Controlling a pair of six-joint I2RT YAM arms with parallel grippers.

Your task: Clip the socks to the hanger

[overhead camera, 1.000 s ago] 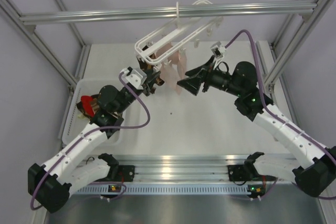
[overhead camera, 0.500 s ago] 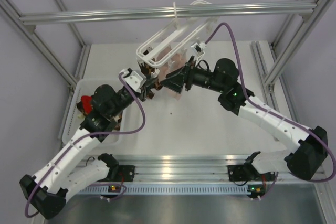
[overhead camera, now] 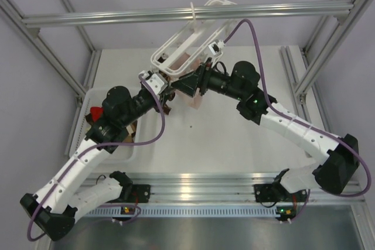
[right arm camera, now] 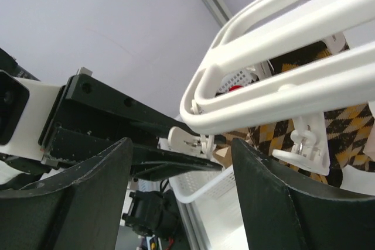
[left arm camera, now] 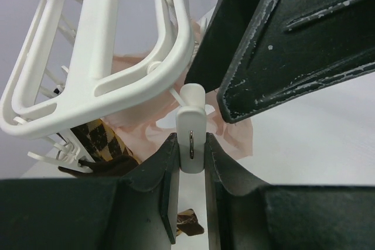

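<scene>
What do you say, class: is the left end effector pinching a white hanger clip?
Yes, the white clip sits squeezed between both fingers of the left end effector.

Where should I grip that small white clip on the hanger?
Pinch the small white plastic clip on its flat sides near the free end, from below the white plastic hanger, as the left claw does: that end hangs clear.

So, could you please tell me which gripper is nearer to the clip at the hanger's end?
Left. The left gripper pinches the clip in its jaws; the right gripper hovers close beside it, jaws open.
</scene>
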